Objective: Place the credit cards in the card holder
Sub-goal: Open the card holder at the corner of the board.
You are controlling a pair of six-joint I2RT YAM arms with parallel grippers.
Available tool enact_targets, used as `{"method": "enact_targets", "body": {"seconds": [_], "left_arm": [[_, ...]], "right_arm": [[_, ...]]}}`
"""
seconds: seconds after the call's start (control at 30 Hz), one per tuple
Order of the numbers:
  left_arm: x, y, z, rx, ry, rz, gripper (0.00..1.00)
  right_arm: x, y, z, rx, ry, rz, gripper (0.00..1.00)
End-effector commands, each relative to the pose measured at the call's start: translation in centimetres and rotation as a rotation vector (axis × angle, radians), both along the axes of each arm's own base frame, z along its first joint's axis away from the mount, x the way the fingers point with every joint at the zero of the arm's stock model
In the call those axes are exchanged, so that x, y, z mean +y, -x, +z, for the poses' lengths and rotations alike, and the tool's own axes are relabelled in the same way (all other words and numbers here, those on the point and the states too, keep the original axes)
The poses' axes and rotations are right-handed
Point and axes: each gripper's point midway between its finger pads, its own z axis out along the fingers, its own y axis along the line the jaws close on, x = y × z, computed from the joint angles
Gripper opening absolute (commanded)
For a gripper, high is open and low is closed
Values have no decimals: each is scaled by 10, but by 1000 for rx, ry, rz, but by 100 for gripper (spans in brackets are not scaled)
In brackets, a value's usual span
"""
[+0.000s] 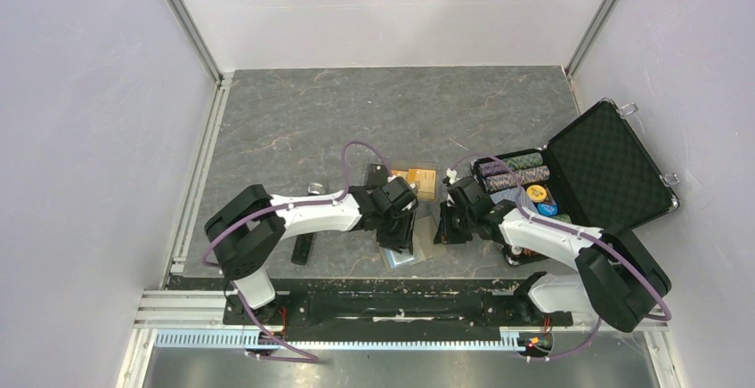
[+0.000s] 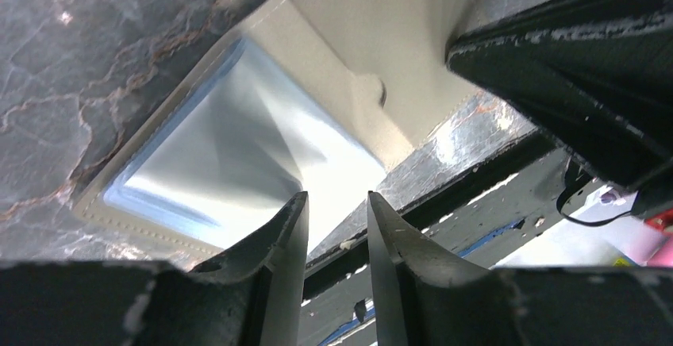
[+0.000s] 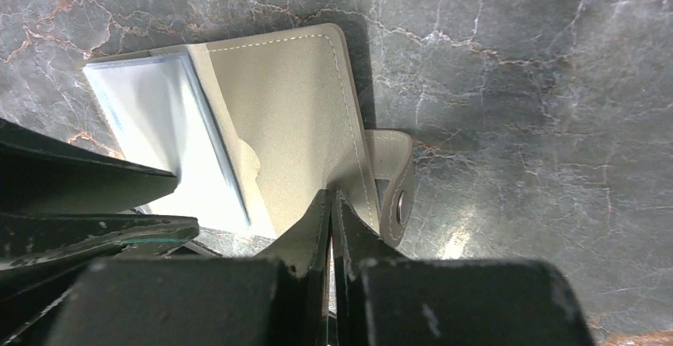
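Note:
The card holder (image 3: 286, 116) lies open on the grey table, tan outside, with a pale blue pocket (image 2: 230, 148) and a snap tab (image 3: 397, 191). My right gripper (image 3: 332, 197) is shut on the holder's edge beside the tab. My left gripper (image 2: 337, 197) hovers open over the blue pocket near the table's front edge, with nothing between its fingers. From above, both grippers, left (image 1: 401, 221) and right (image 1: 450, 219), meet over the holder (image 1: 407, 257). Two orange-gold credit cards (image 1: 421, 181) and a black card (image 1: 377, 174) lie just behind them.
An open black chip case (image 1: 605, 165) holding rows of poker chips (image 1: 512, 170) stands at the right, close to the right arm. A long black bar (image 1: 303, 247) lies under the left arm. The table's front rail (image 2: 476, 195) runs just beyond the holder.

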Motion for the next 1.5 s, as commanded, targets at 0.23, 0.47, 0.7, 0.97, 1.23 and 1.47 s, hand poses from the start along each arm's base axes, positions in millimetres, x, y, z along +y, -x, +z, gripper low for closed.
{"method": "enact_targets", "body": {"seconds": [0.23, 0.47, 0.7, 0.97, 1.23, 1.47], "left_arm": [[17, -2, 11, -20, 36, 71, 41], [28, -8, 15, -41, 21, 88, 43], [13, -8, 31, -46, 117, 55, 45], [-5, -9, 31, -34, 129, 35, 27], [17, -2, 0, 12, -20, 82, 18], [40, -6, -8, 16, -82, 133, 11]], "right_arm": [[12, 36, -8, 56, 5, 27, 0], [22, 40, -5, 39, -7, 40, 0], [31, 31, 8, -11, -51, 44, 0], [35, 23, 23, -69, -92, 28, 0], [32, 25, 22, -66, -91, 9, 0], [17, 25, 15, -47, -35, -63, 0]]}}
